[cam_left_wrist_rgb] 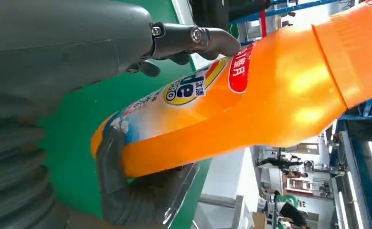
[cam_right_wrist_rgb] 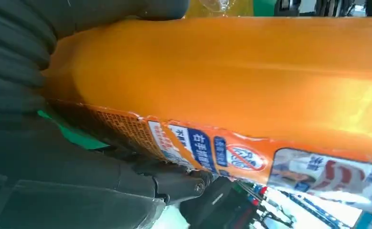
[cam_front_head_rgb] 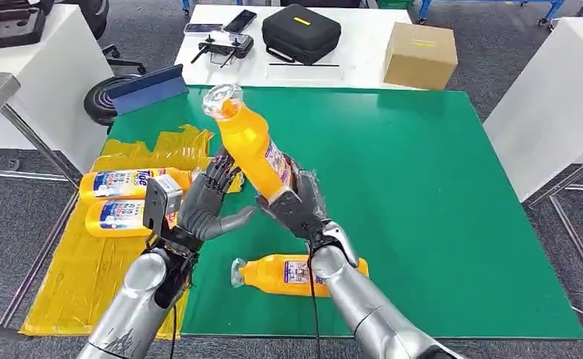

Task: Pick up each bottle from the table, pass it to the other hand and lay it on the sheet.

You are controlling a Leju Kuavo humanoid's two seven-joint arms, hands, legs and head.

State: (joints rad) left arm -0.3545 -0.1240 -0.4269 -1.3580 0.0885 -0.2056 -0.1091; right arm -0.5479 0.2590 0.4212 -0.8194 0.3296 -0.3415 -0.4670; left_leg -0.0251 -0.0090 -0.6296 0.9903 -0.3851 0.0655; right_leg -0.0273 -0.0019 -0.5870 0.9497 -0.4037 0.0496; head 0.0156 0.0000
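Two silver arms, dark grey many-fingered left hand (cam_front_head_rgb: 207, 206) and right hand (cam_front_head_rgb: 297, 202), thin black cables along the forearms.

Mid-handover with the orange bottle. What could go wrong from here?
1. The right hand grips the raised bottle near its base, cap end tilted high; the left hand is open beside it. An early release could drop it.
2. A drop might strike the bottle lying on the green mat.
3. Two bottles already crowd the yellow sheet.

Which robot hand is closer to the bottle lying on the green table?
Right. The right hand is raised just above and behind the lying bottle, gripping another bottle. The left hand is further off, toward the yellow sheet.
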